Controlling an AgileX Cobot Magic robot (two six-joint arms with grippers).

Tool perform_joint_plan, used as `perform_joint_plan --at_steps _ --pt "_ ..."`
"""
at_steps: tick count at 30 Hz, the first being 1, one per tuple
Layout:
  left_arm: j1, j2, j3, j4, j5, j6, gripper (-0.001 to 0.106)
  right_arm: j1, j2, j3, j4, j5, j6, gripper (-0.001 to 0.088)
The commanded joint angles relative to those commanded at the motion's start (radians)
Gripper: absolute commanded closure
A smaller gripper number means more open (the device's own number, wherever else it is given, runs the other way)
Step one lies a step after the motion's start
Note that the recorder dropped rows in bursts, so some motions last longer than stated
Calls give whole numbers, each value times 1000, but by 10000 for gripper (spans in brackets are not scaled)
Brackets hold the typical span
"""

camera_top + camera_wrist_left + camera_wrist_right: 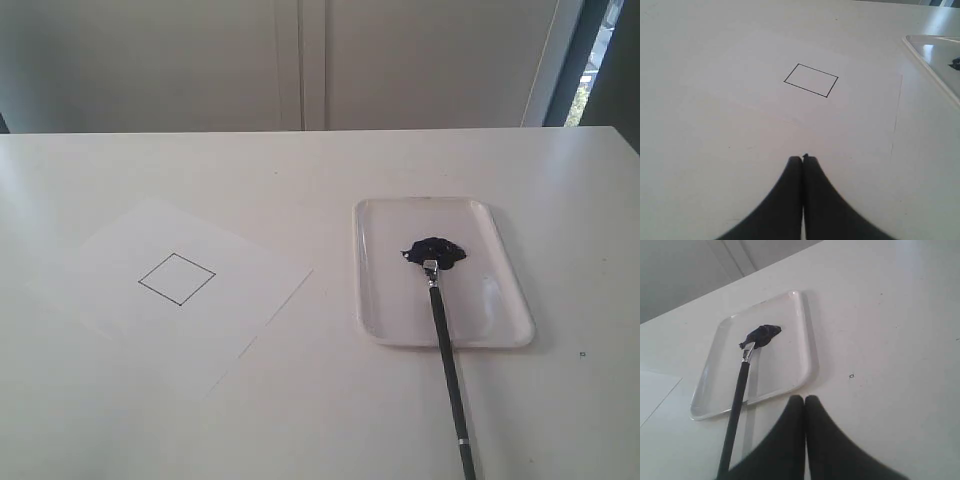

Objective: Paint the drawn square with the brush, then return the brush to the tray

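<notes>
The drawn square (177, 278) is a thin black outline with a plain white interior on a white paper sheet (150, 330), left of centre; the left wrist view shows the drawn square (811, 80) too. The brush (447, 364) lies with its tip in the blue-black paint blob (434, 251) on the white tray (510, 300), its black handle sticking out over the tray's near rim. My left gripper (803, 159) is shut and empty, short of the paper. My right gripper (805, 398) is shut and empty, above the table and well short of the tray (807, 355). Neither gripper shows in the exterior view.
The white table (320, 400) carries the paper and tray only. A tiny dark mark (582, 353) sits right of the tray. A pale wall or cabinet (300, 60) runs behind the table's far edge.
</notes>
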Motion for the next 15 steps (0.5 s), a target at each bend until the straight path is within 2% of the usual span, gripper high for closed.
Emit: perform_joint_plan --at_steps 4,7,9,12,15 --pt "0 0 0 0 -12 8 1053 0 0 0 -7 -37 0 868" --pt "0 0 0 -22 -93 6 1053 0 0 0 -7 -113 0 868" --pt "0 0 0 -136 -150 -39 1053 0 0 0 0 -206 19 868" --pt "0 0 0 -282 -201 -86 1053 0 0 0 4 -344 172 868" --pt "0 0 0 -293 -277 -77 1053 0 0 0 0 -489 213 868"
